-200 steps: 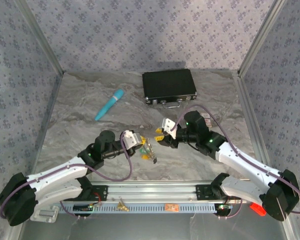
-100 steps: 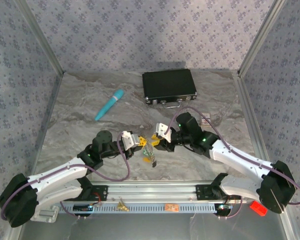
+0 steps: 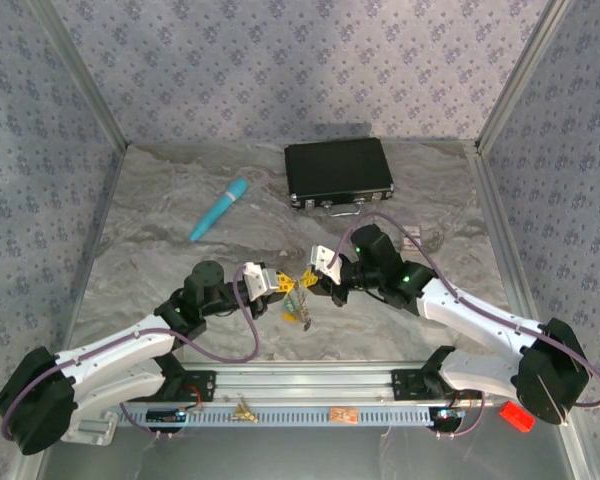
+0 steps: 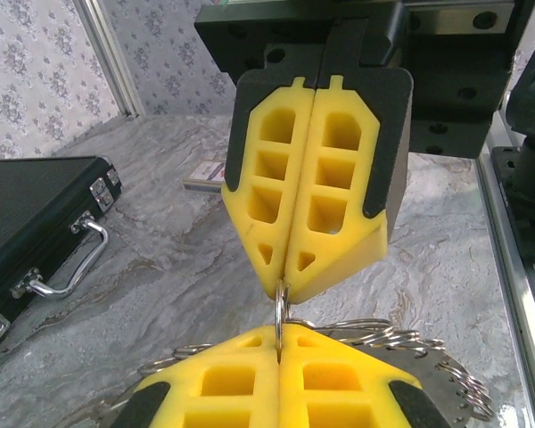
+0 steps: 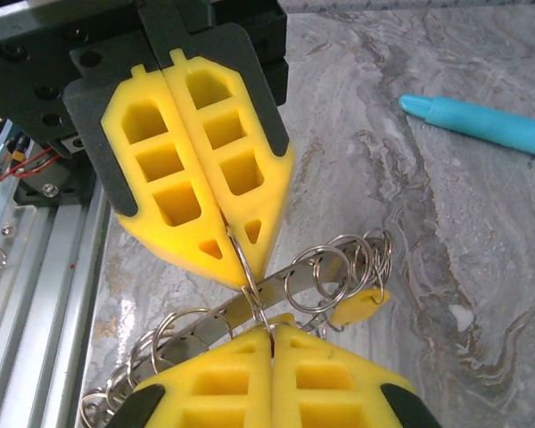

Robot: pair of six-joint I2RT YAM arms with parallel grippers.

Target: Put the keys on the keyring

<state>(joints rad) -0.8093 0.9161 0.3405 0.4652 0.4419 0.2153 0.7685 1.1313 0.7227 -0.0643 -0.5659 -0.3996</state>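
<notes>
Item: wire loop (image 5: 248, 272), thin, spanning tip to tip.
Left gripper (image 4: 280, 343): fingers pressed together, pinching one end of loop.
Right gripper (image 5: 272, 337): likewise pinching opposite end.
Keyring (image 5: 296, 278): toothed band hanging just beneath pinch; yellow-tagged key (image 5: 357, 308) beside it.
Arms: forearms low, angled inward, nose to nose over table (image 3: 180, 260) centre; neither nearer.

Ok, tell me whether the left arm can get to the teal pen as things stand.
Probably yes: bare table lies between the left gripper and the teal pen. But it is shut on a small wire ring, so it must let go first.
</notes>
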